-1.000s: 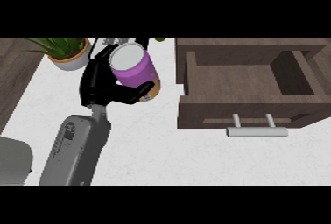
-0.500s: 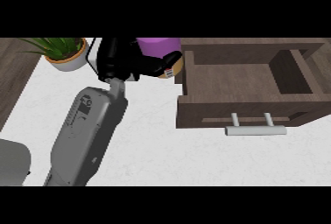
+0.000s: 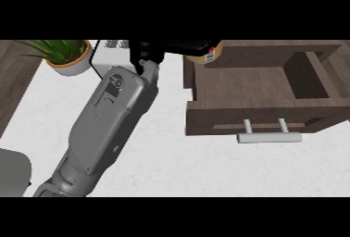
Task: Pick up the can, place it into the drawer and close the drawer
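Observation:
My left hand (image 3: 167, 48) is at the view's top edge, at the end of a long grey forearm (image 3: 109, 120) that rises from the lower left. Its fingers are curled round the can (image 3: 207, 55). Only the can's tan end and a bit of label show beneath the hand, the rest is hidden or cut off by the edge. The can hangs over the back left corner of the open wooden drawer (image 3: 239, 88). The drawer's front carries a pale bar handle (image 3: 269, 137). My right hand is out of sight.
A potted green plant (image 3: 65, 54) stands at the back left. A white object (image 3: 109, 52) lies between it and my hand. A grey rounded thing (image 3: 14, 175) sits at the lower left edge. A dark wood strip runs along the left side.
My left hand has carried the can up and to the right, from the counter's middle back to the drawer's back left corner. The can's purple side no longer shows.

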